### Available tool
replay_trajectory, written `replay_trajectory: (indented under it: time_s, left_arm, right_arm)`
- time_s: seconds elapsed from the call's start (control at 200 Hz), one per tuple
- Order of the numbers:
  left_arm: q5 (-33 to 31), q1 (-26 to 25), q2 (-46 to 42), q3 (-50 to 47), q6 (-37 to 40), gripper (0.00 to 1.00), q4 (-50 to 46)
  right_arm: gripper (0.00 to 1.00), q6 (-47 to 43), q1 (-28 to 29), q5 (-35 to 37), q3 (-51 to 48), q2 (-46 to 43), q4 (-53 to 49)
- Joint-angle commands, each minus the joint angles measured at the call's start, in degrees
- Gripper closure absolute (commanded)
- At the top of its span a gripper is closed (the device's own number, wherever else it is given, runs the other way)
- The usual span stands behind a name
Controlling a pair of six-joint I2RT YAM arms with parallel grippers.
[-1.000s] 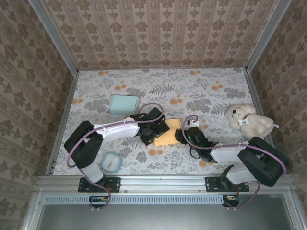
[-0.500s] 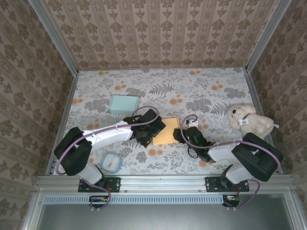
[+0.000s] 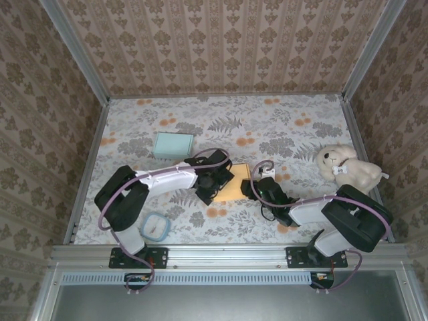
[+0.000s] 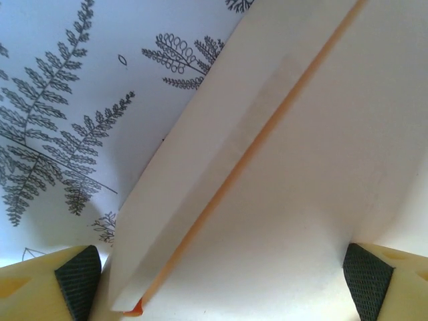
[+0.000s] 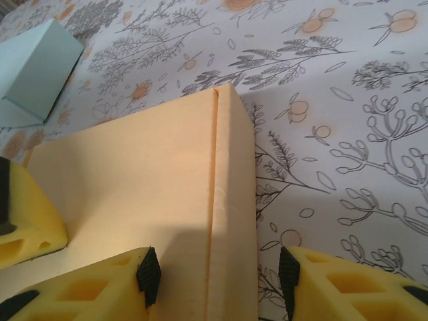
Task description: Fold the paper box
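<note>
Step, as judged: side-flap fold, early.
Box [image 3: 235, 184] flat at tabletop [image 3: 287, 127] centre, between arms.
Left claw [image 4: 221, 284] wide open, astride flap edge.
Right claw [image 5: 219, 281] part open, astride opposite edge strip, unclamped.
Next move likely needs: pinch flap, turn along crease.

No legible text, label, brand, number or sign noted on the flat orange-yellow paper box [image 3: 231, 184], pale teal box [image 3: 173, 144], cream plush bear [image 3: 348, 167] or floral-patterned tabletop [image 3: 267, 127].
</note>
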Motion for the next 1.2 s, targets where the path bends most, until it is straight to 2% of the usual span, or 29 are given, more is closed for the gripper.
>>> replay_trajectory:
  time_s: [0.0,0.17,0.335,0.555,0.71,0.865,1.055,1.195]
  left_arm:
    - [2.2,-0.1,2.2,1.6,-1.1,0.06,-1.0]
    - [1.1,0.3,1.3,-0.3,-1.0,0.08,-1.2]
    - [0.0,0.7,0.2,-1.7,-0.6,0.08,-2.4]
    - [0.6,1.6,0.4,-2.7,-0.1,0.09,-2.3]
    - [0.9,1.9,0.6,-2.8,0.3,0.09,-2.2]
    - [1.0,1.9,0.6,-2.8,0.3,0.09,-2.2]
    - [1.4,1.9,1.0,-2.5,0.4,0.09,-2.3]
    - [1.4,1.8,1.1,-2.2,0.5,0.09,-2.5]
  right_arm:
    - [0.46,0.2,1.1,-0.8,-0.7,1.5,-3.3]
    - [0.46,-0.6,1.1,-0.3,-1.0,0.1,-4.7]
    - [0.44,-2.4,1.1,-0.7,0.1,-3.7,-10.1]
    - [0.44,-4.5,1.9,0.7,1.2,-15.4,-21.4]
    - [0.46,-4.6,2.6,1.1,1.2,-19.3,-26.0]
    - [0.46,-3.9,2.8,-1.0,0.8,-18.4,-25.2]
    - [0.46,-4.5,2.9,-6.4,1.0,-13.7,-19.4]
    - [0.47,-4.7,2.8,-6.8,1.6,-11.6,-18.1]
